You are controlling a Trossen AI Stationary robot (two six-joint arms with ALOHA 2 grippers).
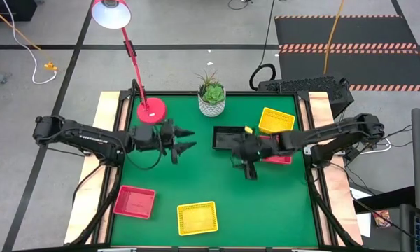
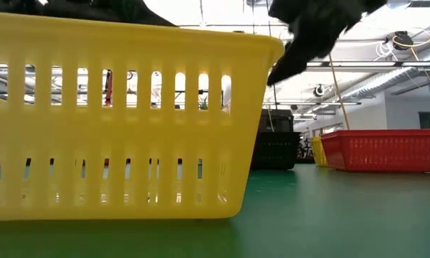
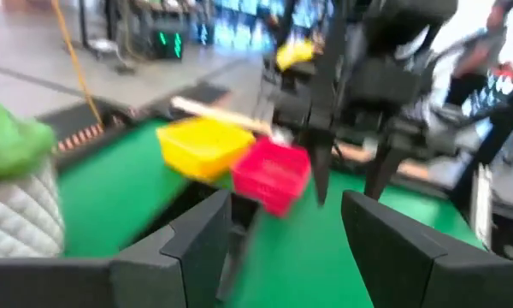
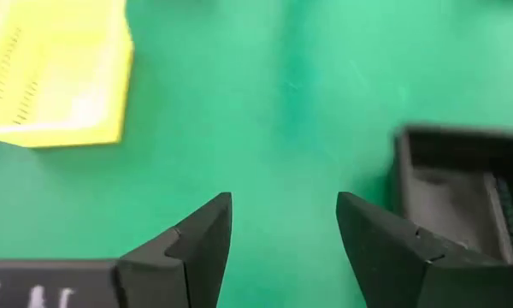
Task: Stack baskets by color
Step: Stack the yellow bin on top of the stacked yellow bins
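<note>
Several baskets rest on their bases on the green table. A black basket [image 1: 227, 136] sits mid-table, with a red basket [image 1: 278, 157] and a yellow basket [image 1: 276, 120] to its right. Near the front edge are another red basket [image 1: 134, 201] and another yellow basket [image 1: 197, 218]. My right gripper [image 1: 249, 170] hangs open above the mat just in front of the black basket [image 4: 462, 197], with nothing between its fingers [image 4: 284, 214]. My left gripper [image 1: 185, 140] is open and level, left of the black basket, pointing toward the table's right, where the far yellow basket [image 3: 205, 145] and the red basket [image 3: 274, 171] stand.
A white plant pot [image 1: 212, 99] stands at the far edge, with a red lamp base [image 1: 151, 110] to its left. The near yellow basket [image 2: 122, 122] fills most of the low view. Bare green mat [image 1: 217, 182] lies between the two arms and the front baskets.
</note>
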